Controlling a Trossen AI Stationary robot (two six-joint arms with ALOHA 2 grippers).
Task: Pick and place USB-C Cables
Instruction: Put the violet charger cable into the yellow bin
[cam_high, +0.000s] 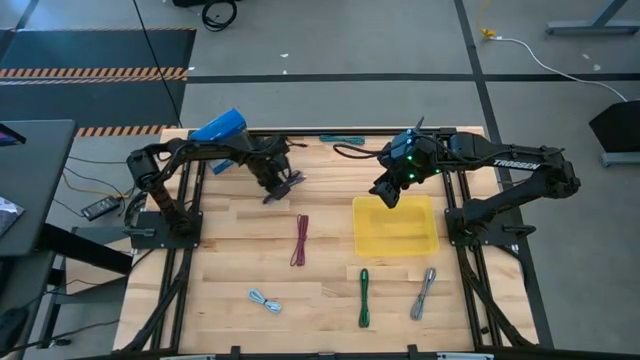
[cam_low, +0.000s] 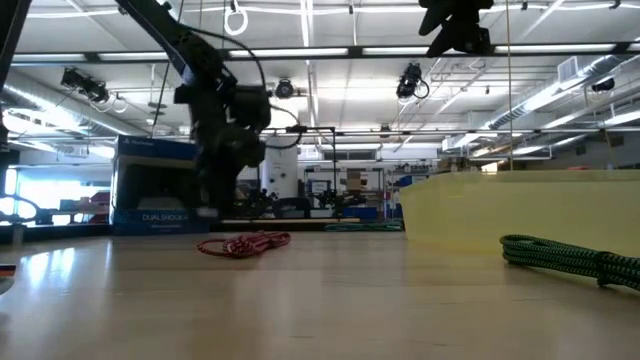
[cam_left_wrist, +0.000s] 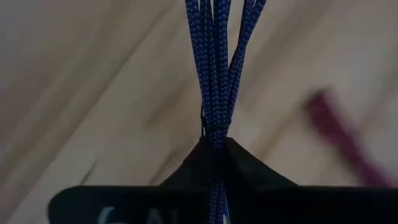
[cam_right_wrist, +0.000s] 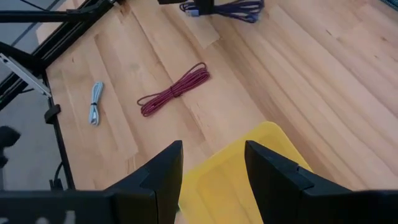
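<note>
My left gripper is shut on the purple cable bundle, between the blue box and the maroon cable. My right gripper is open and holds nothing; it hovers over the far left corner of the yellow tray. On the table lie the maroon cable, the light blue cable, the green cable and the grey cable. A teal cable lies at the far edge. My left gripper pinches the purple bundle between its two fingers, close to the thin black tie around the strands. The strands run crosswise to the fingers, sticking out on both sides. Whether the bundle's far end touches the table, I cannot tell.
A blue box stands at the far left corner, behind my left arm. The yellow tray sits right of centre. Bare wood lies between the maroon cable and the tray, and along the near edge between the cables.
</note>
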